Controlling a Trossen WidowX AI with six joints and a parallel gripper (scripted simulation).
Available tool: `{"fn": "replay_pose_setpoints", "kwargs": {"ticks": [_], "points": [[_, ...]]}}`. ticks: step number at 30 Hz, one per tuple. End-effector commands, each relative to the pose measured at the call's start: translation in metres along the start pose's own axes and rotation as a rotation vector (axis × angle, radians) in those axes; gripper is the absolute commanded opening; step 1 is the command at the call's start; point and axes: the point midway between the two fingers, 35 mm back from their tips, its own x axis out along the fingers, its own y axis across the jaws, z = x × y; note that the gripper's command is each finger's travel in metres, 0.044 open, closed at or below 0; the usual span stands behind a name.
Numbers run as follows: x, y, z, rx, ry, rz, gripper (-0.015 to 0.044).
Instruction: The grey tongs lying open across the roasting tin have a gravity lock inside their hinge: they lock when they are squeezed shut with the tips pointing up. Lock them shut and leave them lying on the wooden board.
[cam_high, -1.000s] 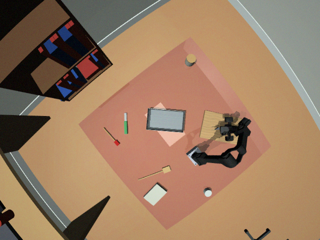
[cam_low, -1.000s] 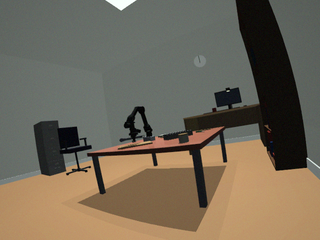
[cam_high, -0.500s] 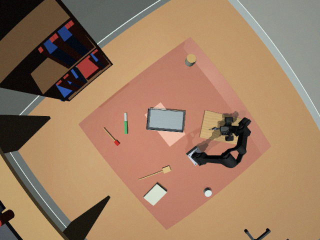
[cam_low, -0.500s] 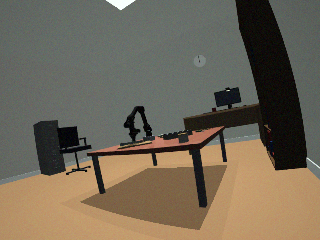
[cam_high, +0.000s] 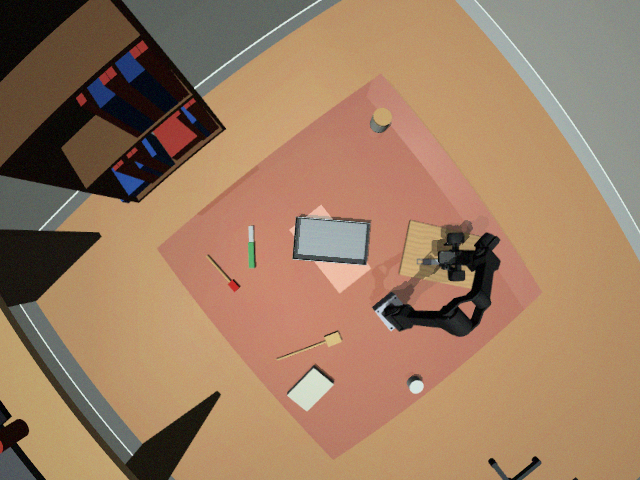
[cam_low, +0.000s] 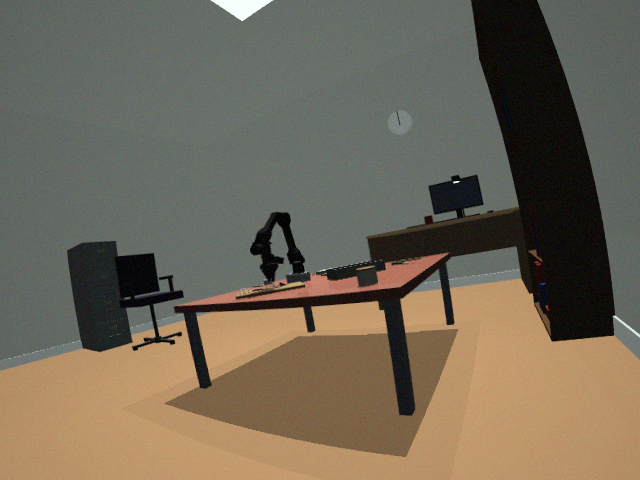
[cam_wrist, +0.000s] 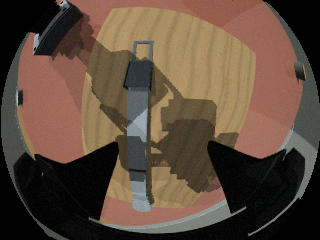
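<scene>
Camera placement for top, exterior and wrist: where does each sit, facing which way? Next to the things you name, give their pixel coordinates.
Top: high over the red table (cam_high: 289, 191) (cam_low: 330, 290), facing down; black arm (cam_high: 457, 321) (cam_low: 289, 237) in view.
Exterior: out in the room, low, looking across the table from beyond the wooden board (cam_high: 419, 242) (cam_low: 276, 289) (cam_wrist: 200, 60); arm side-on, gripper low.
Wrist: on the arm by the gripper (cam_wrist: 163, 145), looking down at the board and the closed grey tongs (cam_wrist: 137, 107); both black fingers stand open at the bottom.
Shared: top and wrist both show the board from above.
</scene>
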Motion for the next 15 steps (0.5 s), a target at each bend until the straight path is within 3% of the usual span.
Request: {"fn": "replay_pose_setpoints", "kwargs": {"ticks": [1,8,15], "points": [[-0.028,-0.019,0.029,-0.011,0.012,-0.015,0.044],[-0.098,-0.032,0.125,-0.009,0.001,-0.02,0.044],[-0.11,-0.03,0.134,-0.01,0.0,-0.022,0.044]]}}
